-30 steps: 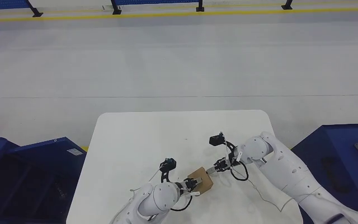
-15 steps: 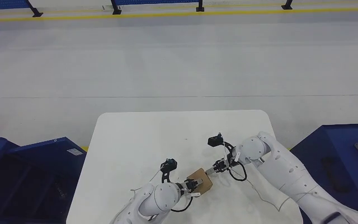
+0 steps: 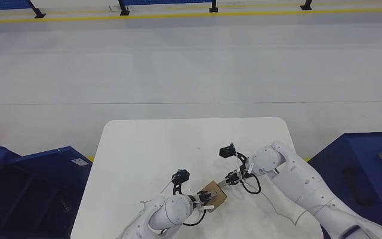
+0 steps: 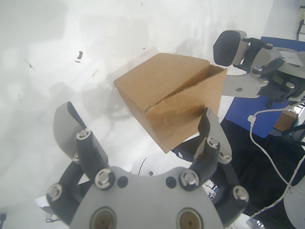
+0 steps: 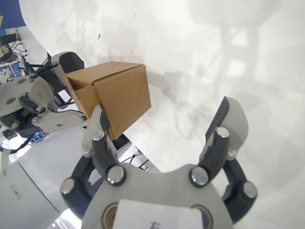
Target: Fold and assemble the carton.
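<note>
Top view has the small brown cardboard carton [image 3: 213, 193] toward 6 o'clock on the white tabletop [image 3: 149, 155], between my two grippers. My left gripper [image 3: 202, 198] is at its 8 o'clock side and my right gripper [image 3: 230, 178] at 2 o'clock. Both are released with fingers spread, one finger of each against a carton edge. One end of the carton gapes open.

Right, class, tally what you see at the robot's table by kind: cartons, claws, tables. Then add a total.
Cartons: 1, the brown carton
Claws: 2, the left claw and the right claw
Tables: 1, the white table
Total: 4
</note>
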Robot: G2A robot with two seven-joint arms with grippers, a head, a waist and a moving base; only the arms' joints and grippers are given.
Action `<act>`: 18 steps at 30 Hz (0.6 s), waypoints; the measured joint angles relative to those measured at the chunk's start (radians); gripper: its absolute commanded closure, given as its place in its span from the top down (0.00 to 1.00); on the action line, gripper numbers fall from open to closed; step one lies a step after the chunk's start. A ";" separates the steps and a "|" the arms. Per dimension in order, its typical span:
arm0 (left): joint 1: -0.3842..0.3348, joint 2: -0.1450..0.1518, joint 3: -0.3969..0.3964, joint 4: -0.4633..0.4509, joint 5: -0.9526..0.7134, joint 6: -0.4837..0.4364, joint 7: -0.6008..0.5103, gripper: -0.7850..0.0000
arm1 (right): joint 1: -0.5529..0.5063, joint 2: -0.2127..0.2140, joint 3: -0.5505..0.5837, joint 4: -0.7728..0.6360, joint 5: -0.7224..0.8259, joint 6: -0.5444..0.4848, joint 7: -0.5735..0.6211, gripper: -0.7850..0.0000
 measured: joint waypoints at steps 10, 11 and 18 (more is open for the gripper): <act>-0.005 0.000 0.001 0.007 -0.002 0.007 -0.001 1.00 | 0.003 0.007 0.041 -0.004 0.025 -0.014 0.009 1.00; -0.004 0.000 0.001 0.000 -0.001 0.008 0.000 1.00 | -0.001 0.011 0.049 -0.015 0.025 -0.015 0.013 1.00; 0.041 0.014 -0.029 -0.129 0.019 0.006 0.011 1.00 | -0.026 0.016 0.045 -0.076 -0.008 0.004 0.029 1.00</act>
